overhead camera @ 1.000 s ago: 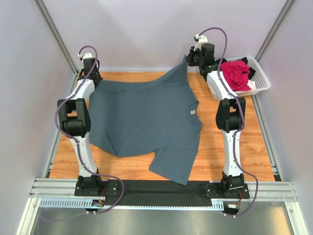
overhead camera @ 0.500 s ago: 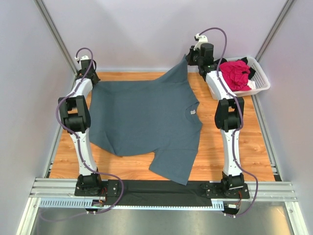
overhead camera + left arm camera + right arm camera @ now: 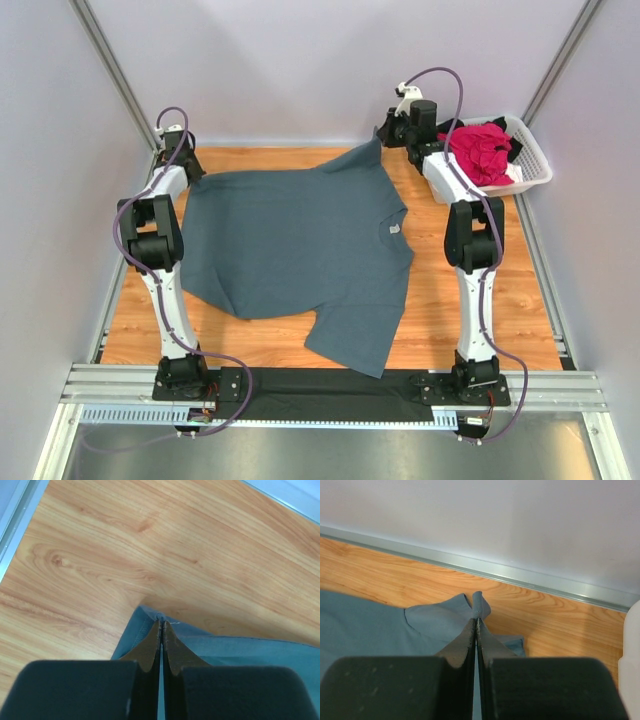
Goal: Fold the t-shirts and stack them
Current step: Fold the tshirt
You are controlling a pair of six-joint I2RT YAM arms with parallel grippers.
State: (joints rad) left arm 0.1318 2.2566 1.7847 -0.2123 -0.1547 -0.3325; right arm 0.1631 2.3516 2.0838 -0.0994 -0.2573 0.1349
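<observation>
- The left gripper (image 3: 161,625) is clamped on a hem corner of the blue-grey t-shirt (image 3: 300,240), well apart from the basket (image 3: 537,163).
- The right gripper (image 3: 476,622) is pinched shut on a sleeve tip near the basket.
- A magenta t-shirt (image 3: 480,150) and a black t-shirt (image 3: 498,123) are held crumpled in the basket.
- The blue-grey t-shirt is spread flat left of the basket, with its collar pointed and its long axis run toward the basket's side.

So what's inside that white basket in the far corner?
A crumpled magenta-pink t-shirt fills the white basket, with a bit of black cloth showing at its edge. Whatever lies beneath them is covered, and the right arm hides the basket's left side.
</observation>
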